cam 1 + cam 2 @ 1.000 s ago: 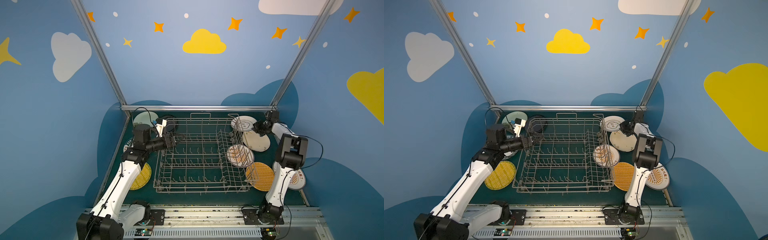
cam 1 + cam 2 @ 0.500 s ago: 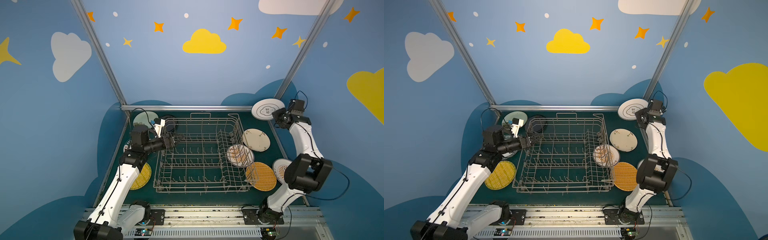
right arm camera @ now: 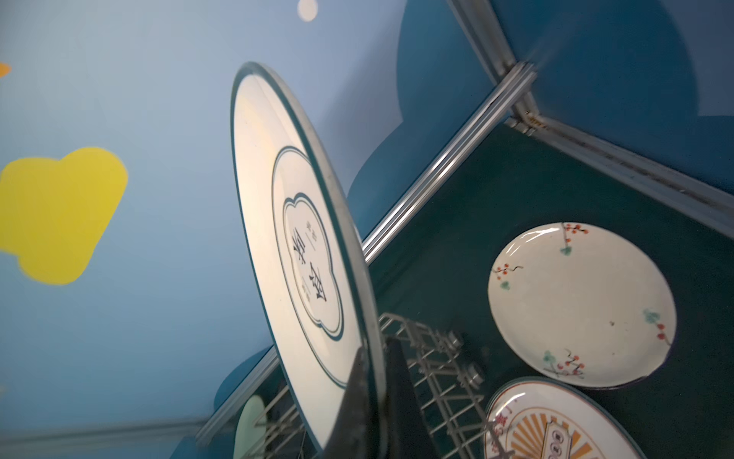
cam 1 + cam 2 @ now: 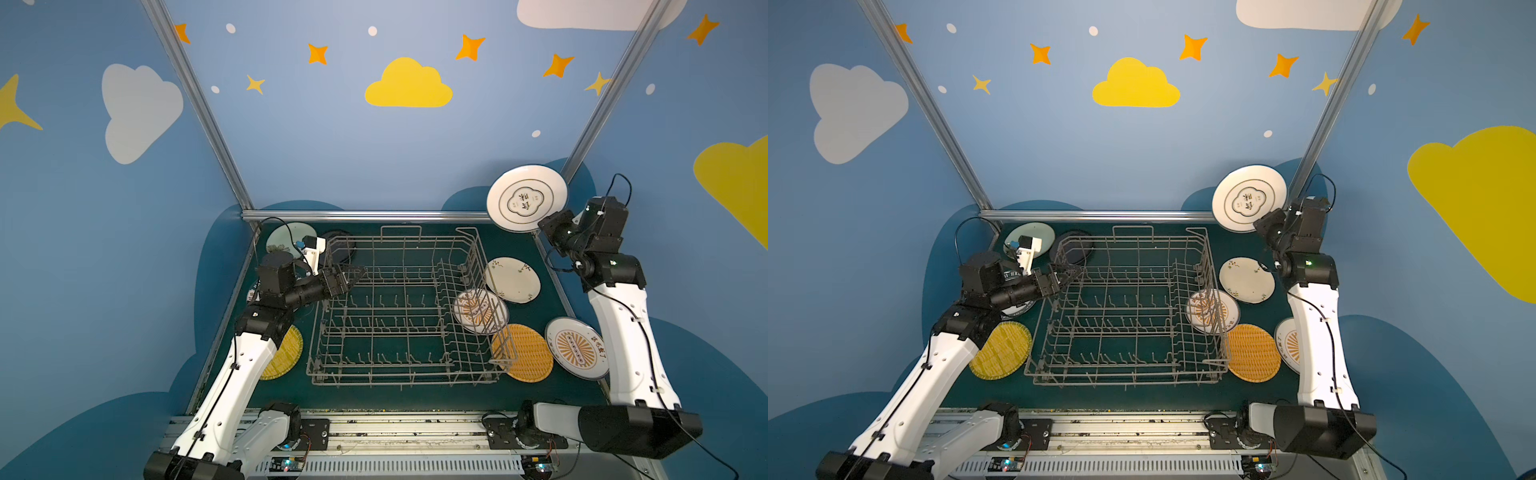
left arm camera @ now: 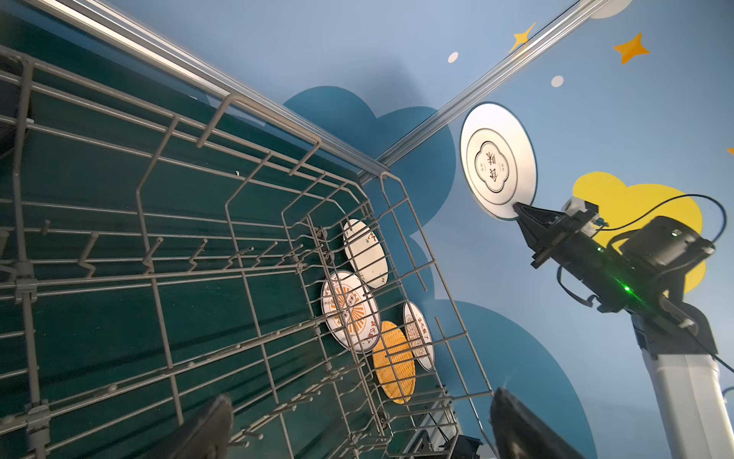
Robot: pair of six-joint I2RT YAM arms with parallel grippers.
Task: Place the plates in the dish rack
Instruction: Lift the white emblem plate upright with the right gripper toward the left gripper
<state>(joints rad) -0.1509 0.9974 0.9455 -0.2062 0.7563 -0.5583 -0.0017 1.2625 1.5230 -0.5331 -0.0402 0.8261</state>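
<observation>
My right gripper is shut on the lower rim of a white plate with a dark lettered centre. It holds the plate tilted on edge, high above the back right corner. The grey wire dish rack stands mid-table with no plate in it. My left gripper hovers open at the rack's back left corner, holding nothing.
On the table right of the rack lie a floral plate, two sunburst plates and a yellow woven plate. Left of it lie a yellow woven plate, a pale green plate and a black plate.
My right arm rose from the table at the back right, carrying the lettered plate up into the air. The left gripper has hardly moved.
</observation>
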